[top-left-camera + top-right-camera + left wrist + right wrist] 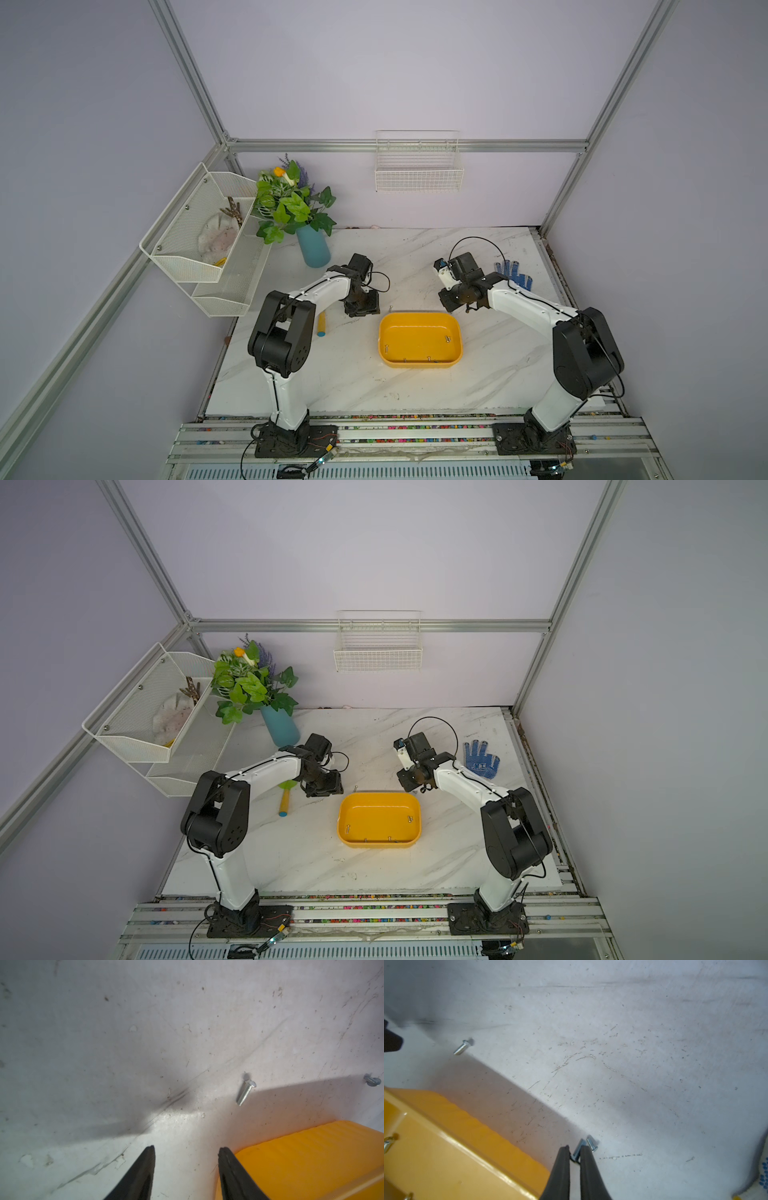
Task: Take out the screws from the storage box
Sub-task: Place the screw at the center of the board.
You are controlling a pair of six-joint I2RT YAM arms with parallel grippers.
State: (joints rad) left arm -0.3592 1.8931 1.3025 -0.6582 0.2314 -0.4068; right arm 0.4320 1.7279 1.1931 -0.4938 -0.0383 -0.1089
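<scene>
The yellow storage box (pixel 415 332) (pixel 376 812) sits mid-table, with several small screws (pixel 447 338) along its floor edges. One screw (pixel 390 308) (pixel 246 1093) lies on the table by the box's far-left corner. My left gripper (pixel 186 1150) (pixel 361 309) hovers open and empty over the table beside that corner of the box (pixel 311 1157). My right gripper (pixel 575 1147) (pixel 451 305) is beyond the box's (pixel 446 1126) far-right corner, shut on a screw (pixel 578 1150). Another screw (pixel 591 1144) lies on the table right beside its tips.
A blue vase with green plant (pixel 312 249) stands at the back left. A yellow-handled tool (pixel 321 324) lies under my left arm. A blue dotted glove (pixel 515 274) lies at the right. White wire baskets (pixel 419 166) (pixel 199 237) hang on the walls.
</scene>
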